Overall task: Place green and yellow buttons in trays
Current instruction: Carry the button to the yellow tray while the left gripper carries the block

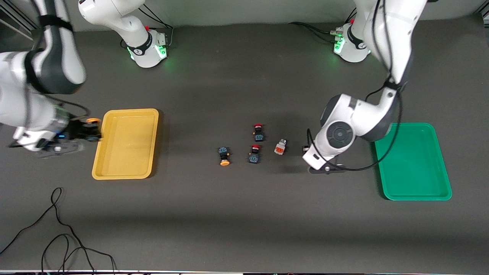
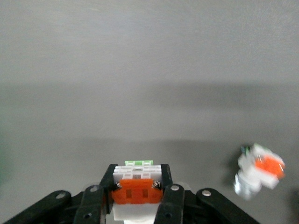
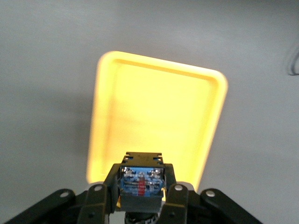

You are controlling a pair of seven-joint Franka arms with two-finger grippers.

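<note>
My right gripper [image 1: 91, 133] is shut on a yellow-capped, black-bodied button [image 1: 91, 121] beside the rim of the yellow tray [image 1: 126, 145], off the tray's end toward the right arm. In the right wrist view the fingers [image 3: 108, 186] clamp the button's body [image 3: 141, 183], with the yellow tray [image 3: 154, 107] just ahead. My left gripper [image 1: 306, 149] is low between the loose buttons and the green tray [image 1: 414, 168]. It is shut on a white-grey button with an orange patch [image 2: 137, 190]. A second white-grey button [image 1: 280, 147] lies beside it on the table and shows in the left wrist view [image 2: 259, 170]. A second yellow-capped button [image 1: 224, 156] lies mid-table.
Two red-capped black switches [image 1: 258, 131] [image 1: 255, 153] lie between the yellow-capped button and the white-grey one. Both trays hold nothing. Black cables [image 1: 57, 236] trail on the table near the front camera, at the right arm's end.
</note>
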